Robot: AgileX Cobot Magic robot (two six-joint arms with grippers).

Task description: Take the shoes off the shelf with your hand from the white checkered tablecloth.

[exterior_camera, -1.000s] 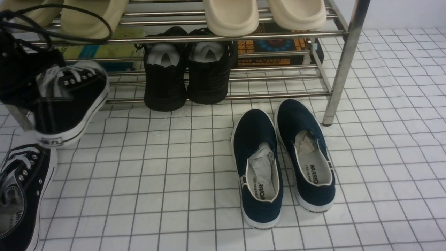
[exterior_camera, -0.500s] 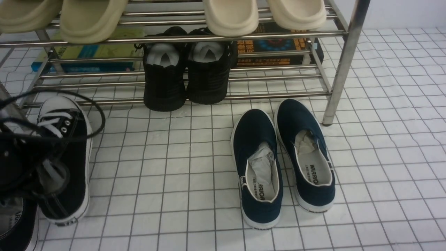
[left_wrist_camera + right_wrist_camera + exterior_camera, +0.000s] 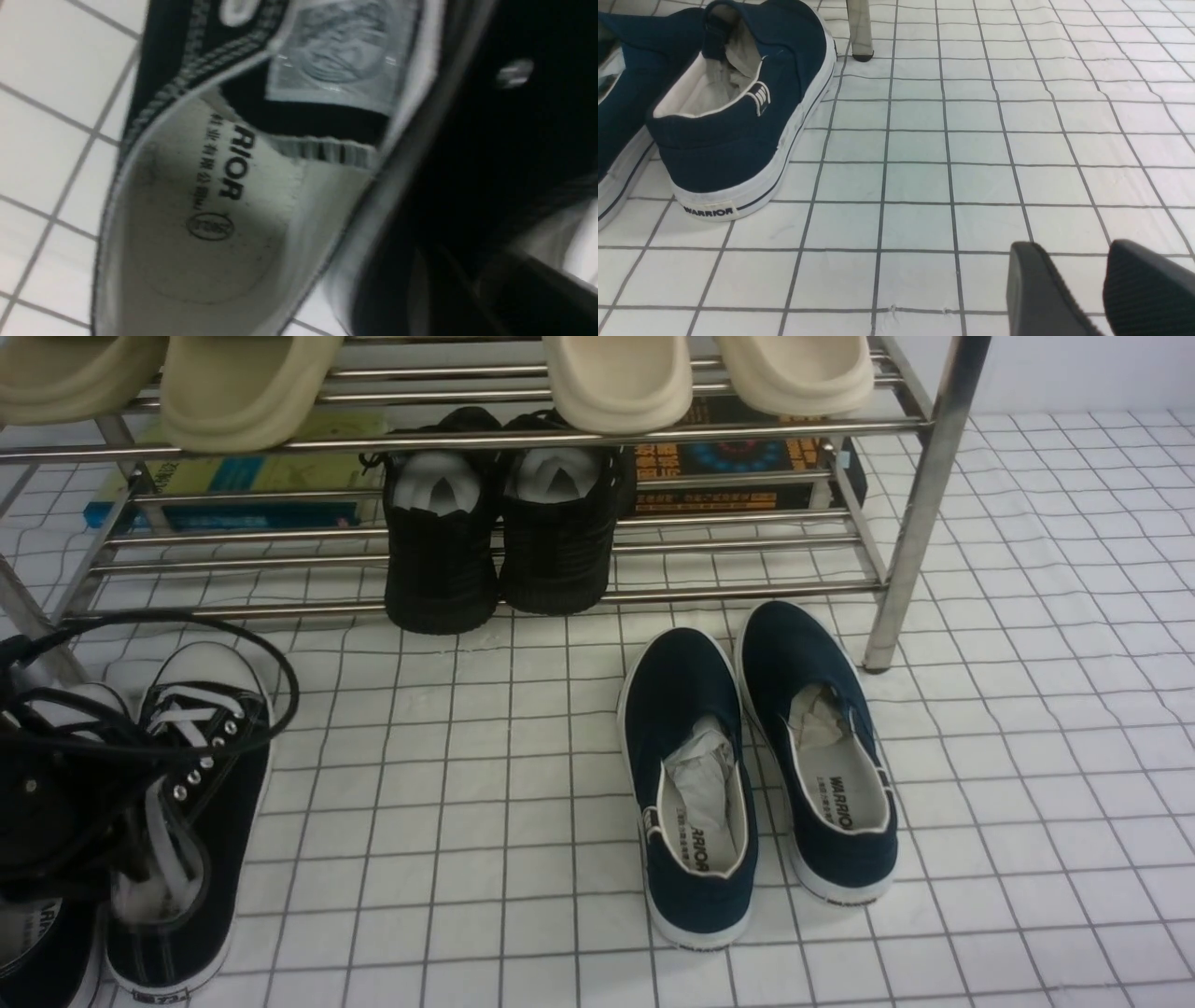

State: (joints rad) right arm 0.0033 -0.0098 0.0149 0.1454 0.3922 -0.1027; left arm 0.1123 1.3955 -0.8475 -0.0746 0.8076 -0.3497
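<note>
Left gripper (image 3: 84, 821) hangs low over the shoes (image 3: 224, 803) at the left edge of the white checkered tablecloth (image 3: 467, 784), its grip unclear in the blur; right gripper (image 3: 1083, 275) gapes empty.

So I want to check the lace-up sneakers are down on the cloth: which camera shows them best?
The front view: both lace-up sneakers lie on the checkered cloth before the shelf, one largely hidden at the picture's edge. The left wrist view shows one sneaker's insole and part of the other sneaker, close and blurred. The right wrist view shows neither.
</note>
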